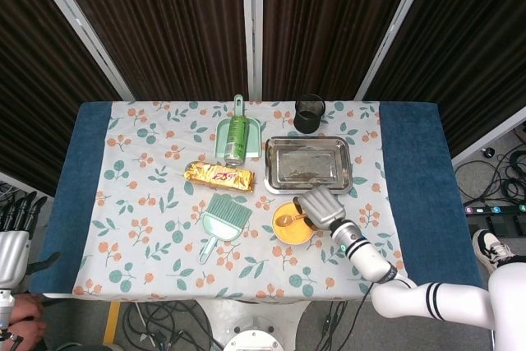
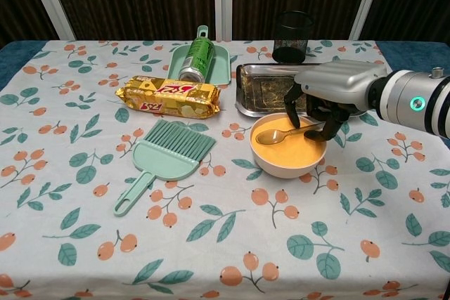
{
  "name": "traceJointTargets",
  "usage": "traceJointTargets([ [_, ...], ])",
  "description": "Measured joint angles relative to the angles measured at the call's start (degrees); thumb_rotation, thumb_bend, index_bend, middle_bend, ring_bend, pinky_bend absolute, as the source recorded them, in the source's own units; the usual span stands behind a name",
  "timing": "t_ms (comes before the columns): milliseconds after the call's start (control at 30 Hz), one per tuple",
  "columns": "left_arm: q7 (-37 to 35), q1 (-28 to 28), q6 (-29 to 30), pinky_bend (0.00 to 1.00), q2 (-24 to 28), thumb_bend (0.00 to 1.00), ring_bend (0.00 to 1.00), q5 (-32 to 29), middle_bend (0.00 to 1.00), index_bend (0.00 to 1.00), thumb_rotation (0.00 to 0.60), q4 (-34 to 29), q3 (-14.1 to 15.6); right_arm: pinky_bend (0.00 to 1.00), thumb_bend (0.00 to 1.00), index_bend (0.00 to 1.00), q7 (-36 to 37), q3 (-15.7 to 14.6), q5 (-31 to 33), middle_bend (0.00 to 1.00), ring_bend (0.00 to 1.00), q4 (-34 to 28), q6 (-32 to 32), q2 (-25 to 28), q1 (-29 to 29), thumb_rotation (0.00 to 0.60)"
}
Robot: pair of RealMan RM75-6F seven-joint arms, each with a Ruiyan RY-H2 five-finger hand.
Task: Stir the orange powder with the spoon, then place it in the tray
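Stirring step: the spoon (image 2: 285,133) lies in the bowl (image 2: 288,165), its scoop resting on the orange powder (image 2: 292,151) on the far side from the right hand (image 2: 330,93), its handle running back under the fingers.
Right hand: fingers (image 2: 330,119) curl down around the handle end at the bowl's near rim; they look clamped on the spoon, though the contact itself is partly hidden.
Doing it well: judging from this, keep the scoop low in the powder and sweep small circles inside the rim, so nothing spills onto the table (image 2: 211,244); keep the wrist steady so the bowl does not slide.
Tray (image 2: 267,89): just beyond the hand, touching or nearly touching the bowl's far edge, so the later placing should be a short lift and carry forward.
Further out: snack packet (image 2: 167,96), brush (image 2: 165,156), can (image 2: 197,60) on a dustpan (image 2: 219,68), all well clear of the hand; black mesh cup (image 2: 293,35) behind the tray.
Left hand (image 1: 11,236): idle off the table's edge, fingers apart, holding nothing.
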Motion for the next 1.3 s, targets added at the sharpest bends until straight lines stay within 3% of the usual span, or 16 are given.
traceJointTargets([
  [533,-0.15,0.00,0.01,0.08,-0.17,0.00,0.05,0.02,0.05,0.05,0.600,0.25,-0.08,1.00,0.37,0.63,-1.53,-0.48,-1.76,0.91,0.97,-0.34,1.77,1.17,0.49,0.600],
  [933,-0.03,0.27,0.54,0.08,0.07,0.00,0.05,0.67,0.05,0.05,0.600,-0.31,0.27,1.00,0.45,0.70,-18.45,-2.18,-8.53,0.92,0.97,-0.95,5.07,4.97,3.93,0.600],
  [1067,-0.19,0.53,0.71,0.08,0.14,0.00,0.05,0.68,0.05,0.05,0.600,-0.43,0.43,1.00,0.46,0.73,-24.99,-3.78,-12.52,0.92,0.97,1.47,5.57,3.98,5.49,0.600],
  [1300,-0.60,0.67,0.44,0.08,0.03,0.00,0.05,0.60,0.05,0.05,0.600,-0.18,0.64,1.00,0.47,0.73,-28.53,-5.80,-15.31,0.92,0.97,5.98,4.94,-0.53,6.19,0.600],
])
